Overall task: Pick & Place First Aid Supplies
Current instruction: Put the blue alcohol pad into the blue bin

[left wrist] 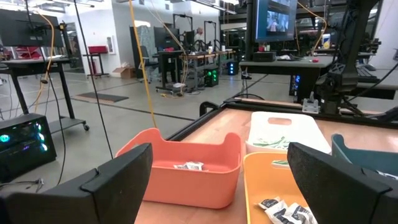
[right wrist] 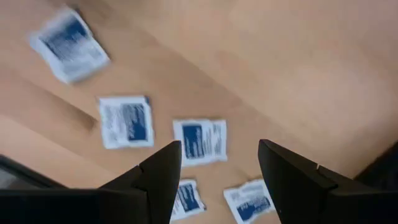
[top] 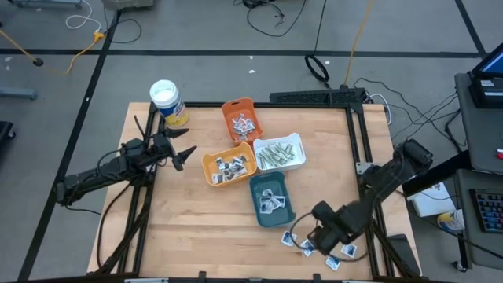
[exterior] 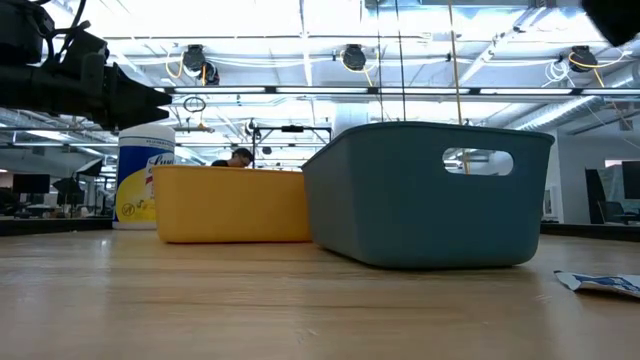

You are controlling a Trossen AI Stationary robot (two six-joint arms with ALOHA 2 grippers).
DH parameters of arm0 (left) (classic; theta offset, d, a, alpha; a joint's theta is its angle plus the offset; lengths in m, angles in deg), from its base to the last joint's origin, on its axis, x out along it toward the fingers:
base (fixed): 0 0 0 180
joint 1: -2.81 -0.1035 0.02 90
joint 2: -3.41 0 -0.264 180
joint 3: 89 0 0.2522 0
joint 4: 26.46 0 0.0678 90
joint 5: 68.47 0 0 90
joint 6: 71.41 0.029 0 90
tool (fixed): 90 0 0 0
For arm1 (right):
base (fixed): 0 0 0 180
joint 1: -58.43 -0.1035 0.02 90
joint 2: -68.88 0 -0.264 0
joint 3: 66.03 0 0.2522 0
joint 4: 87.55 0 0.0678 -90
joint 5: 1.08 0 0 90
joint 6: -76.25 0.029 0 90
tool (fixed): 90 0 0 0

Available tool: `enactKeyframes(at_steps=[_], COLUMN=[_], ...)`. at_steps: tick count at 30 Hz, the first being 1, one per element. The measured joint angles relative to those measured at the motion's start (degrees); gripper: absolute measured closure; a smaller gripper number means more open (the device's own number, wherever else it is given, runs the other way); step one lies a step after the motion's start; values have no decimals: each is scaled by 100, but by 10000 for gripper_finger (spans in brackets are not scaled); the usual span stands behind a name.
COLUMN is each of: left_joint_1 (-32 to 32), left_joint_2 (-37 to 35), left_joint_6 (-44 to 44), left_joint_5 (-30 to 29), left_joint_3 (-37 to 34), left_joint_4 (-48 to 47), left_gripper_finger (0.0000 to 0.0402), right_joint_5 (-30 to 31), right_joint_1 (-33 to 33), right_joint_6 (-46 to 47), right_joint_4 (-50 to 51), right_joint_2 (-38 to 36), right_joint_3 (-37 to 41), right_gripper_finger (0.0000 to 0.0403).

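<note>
White square sachets (right wrist: pixel 200 141) with blue print, flat and loose on bare wood near the worktop's front right corner, slightly apart from one another, none lifted. Right gripper (right wrist: pixel 219 163) poised directly over that scatter, dark fingers (right wrist: pixel 163 171) apart with nothing between them, one sachet showing in the gap below. Just inward of the scatter, teal tray (top: pixel 271 198) with a few sachets inside, smooth plastic with rounded corners and a slot handle. Behind it toward the middle of the worktop (top: pixel 196 232): yellow-orange tray (top: pixel 228 166) of dark-printed sachets, white tray (top: pixel 279 152) of narrow pale green strips, orange tray (top: pixel 240 119) with more packets nearer the back edge; the four trays close together, some touching. Broad open wood along the front edge and the left front corner. Left gripper (top: pixel 182 155) hanging near the left edge, fingers spread wide and empty, pointed toward the trays. White-lidded canister (top: pixel 167 103) with a yellow label upright at the back left corner. Pale butcher-block surface in a dark metal frame; beyond, grey floor with cables, desks, monitors and bright ceiling lights.
</note>
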Motion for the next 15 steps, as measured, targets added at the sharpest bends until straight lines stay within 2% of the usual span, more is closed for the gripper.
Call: enactKeyframes(at_steps=[6,15], left_joint_1=[-2,0], left_joint_2=[0,0], left_joint_6=[0,0], left_joint_5=[2,2], left_joint_3=[0,0], left_joint_4=[0,0], left_gripper_finger=[23,23], right_joint_5=[-16,-17], right_joint_1=[-354,-516], right_joint_6=[175,83], right_joint_4=[-340,-929], right_joint_2=[498,1046], right_joint_3=[2,91], right_gripper_finger=[195,195])
